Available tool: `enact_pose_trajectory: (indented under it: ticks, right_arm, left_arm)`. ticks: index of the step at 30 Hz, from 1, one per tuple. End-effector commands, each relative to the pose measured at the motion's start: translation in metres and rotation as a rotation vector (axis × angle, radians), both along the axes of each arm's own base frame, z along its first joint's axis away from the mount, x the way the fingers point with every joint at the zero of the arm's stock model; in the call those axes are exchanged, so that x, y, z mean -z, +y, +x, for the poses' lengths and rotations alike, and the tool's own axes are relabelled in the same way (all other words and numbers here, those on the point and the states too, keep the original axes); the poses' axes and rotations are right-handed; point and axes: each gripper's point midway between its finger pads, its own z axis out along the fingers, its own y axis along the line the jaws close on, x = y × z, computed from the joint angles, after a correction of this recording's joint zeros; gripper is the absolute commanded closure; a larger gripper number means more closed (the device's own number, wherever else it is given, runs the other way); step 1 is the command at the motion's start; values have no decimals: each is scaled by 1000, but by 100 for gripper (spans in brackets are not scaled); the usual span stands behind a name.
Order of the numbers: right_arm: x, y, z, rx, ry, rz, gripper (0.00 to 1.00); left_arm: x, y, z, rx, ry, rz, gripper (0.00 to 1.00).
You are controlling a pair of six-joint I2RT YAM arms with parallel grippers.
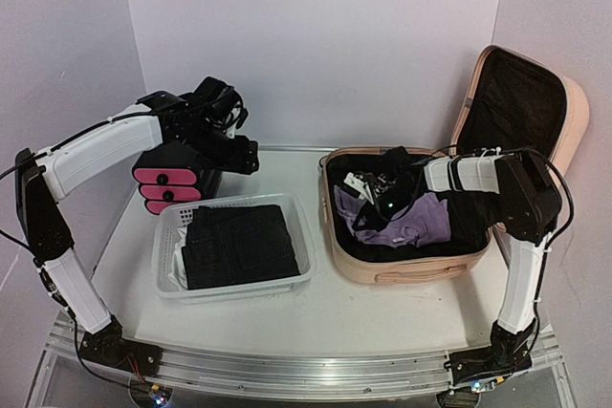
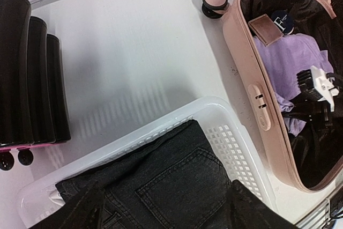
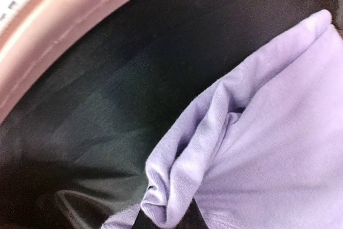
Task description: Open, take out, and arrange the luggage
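The peach-pink luggage (image 1: 411,269) lies open on the right of the table, its black-lined lid (image 1: 521,102) standing up behind it. Inside it lies a lilac garment (image 1: 421,222) on dark lining. My right gripper (image 1: 378,190) is down in the luggage and shut on a fold of the lilac garment (image 3: 278,132); its black fingertips (image 3: 144,222) pinch the cloth from above. The luggage rim (image 3: 80,9) shows at the top left of the right wrist view. My left gripper (image 1: 239,150) is raised above the table's left side, open and empty, with its fingers (image 2: 80,213) spread over the jeans.
A white mesh basket (image 1: 234,289) holds folded black jeans (image 1: 239,246) at centre left, also in the left wrist view (image 2: 177,186). A black-and-pink drawer box (image 1: 172,183) stands behind it. A small brown box (image 2: 265,27) lies in the luggage. A black wheel (image 2: 215,1) sticks out.
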Motion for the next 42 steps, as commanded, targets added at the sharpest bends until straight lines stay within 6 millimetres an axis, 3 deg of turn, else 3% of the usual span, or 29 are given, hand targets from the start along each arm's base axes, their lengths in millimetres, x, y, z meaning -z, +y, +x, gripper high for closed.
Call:
enact_pose_trajectory:
  ticks: [1, 6, 13, 18, 21, 25, 29, 34, 42]
  right_arm:
    - [-45, 1, 1, 21, -29, 95, 100]
    - [-67, -5, 1, 67, 15, 172, 100]
    - [-95, -3, -11, 42, 55, 245, 100]
    - [-100, -6, -10, 55, 69, 257, 100]
    - [-96, -12, -4, 69, 63, 244, 100]
    - [-99, -13, 16, 121, 97, 272, 100]
    - [-104, -12, 12, 79, 96, 302, 100]
    - [-112, -10, 13, 68, 77, 321, 100]
    - [-119, -10, 5, 29, 50, 331, 100]
  left_arm:
    - [-31, 2, 0, -24, -28, -82, 19]
    - [-46, -4, 7, -66, 0, -181, 1]
    - [-42, -20, 21, -256, 309, -514, 1]
    - [-17, -74, 24, -332, 685, -709, 8]
    - [3, -112, 15, -391, 870, -750, 10]
    - [18, -162, 3, -457, 986, -777, 8]
    - [33, -203, -11, -550, 1070, -796, 6]
    - [33, -230, 0, -626, 1034, -887, 4]
    - [45, -246, 24, -764, 999, -979, 8]
